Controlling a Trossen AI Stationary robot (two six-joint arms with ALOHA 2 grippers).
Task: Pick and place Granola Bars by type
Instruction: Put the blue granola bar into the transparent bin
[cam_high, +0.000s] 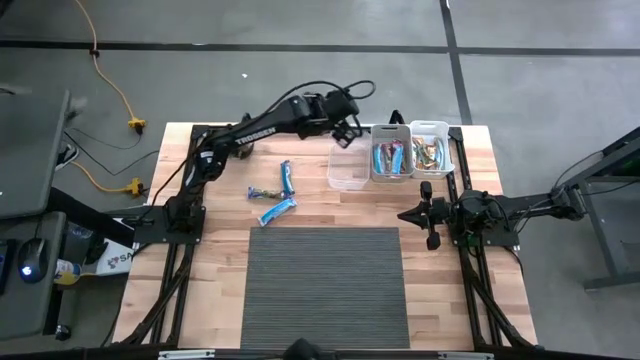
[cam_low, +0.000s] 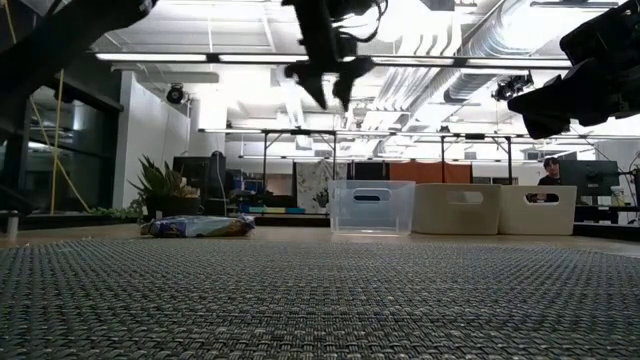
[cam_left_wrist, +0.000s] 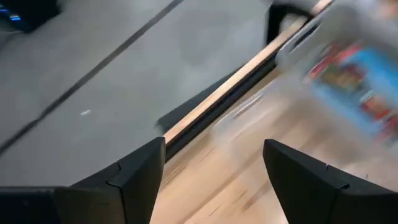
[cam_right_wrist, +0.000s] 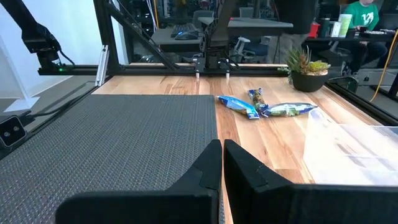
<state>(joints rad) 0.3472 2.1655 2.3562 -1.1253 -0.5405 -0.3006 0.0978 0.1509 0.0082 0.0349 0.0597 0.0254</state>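
Three granola bars lie flat on the wood left of the bins: two bright blue ones (cam_high: 287, 177) (cam_high: 277, 210) and a darker one (cam_high: 265, 193); the right wrist view shows them as a small cluster (cam_right_wrist: 261, 107). The middle bin (cam_high: 392, 158) holds blue-red-white bars. The right bin (cam_high: 431, 152) holds yellow-green ones. The left clear bin (cam_high: 348, 166) looks empty. My left gripper (cam_high: 349, 131) (cam_left_wrist: 214, 168) hangs open in the air above the table's far edge, beside the clear bin, holding nothing. My right gripper (cam_high: 403, 214) (cam_right_wrist: 221, 152) waits shut, right of the mat.
A grey woven mat (cam_high: 325, 285) covers the table's near middle. A small potted plant (cam_right_wrist: 308, 67) stands near the far edge. The three bins stand in a row at the far right. The nearest loose bar reaches the edge of the mat.
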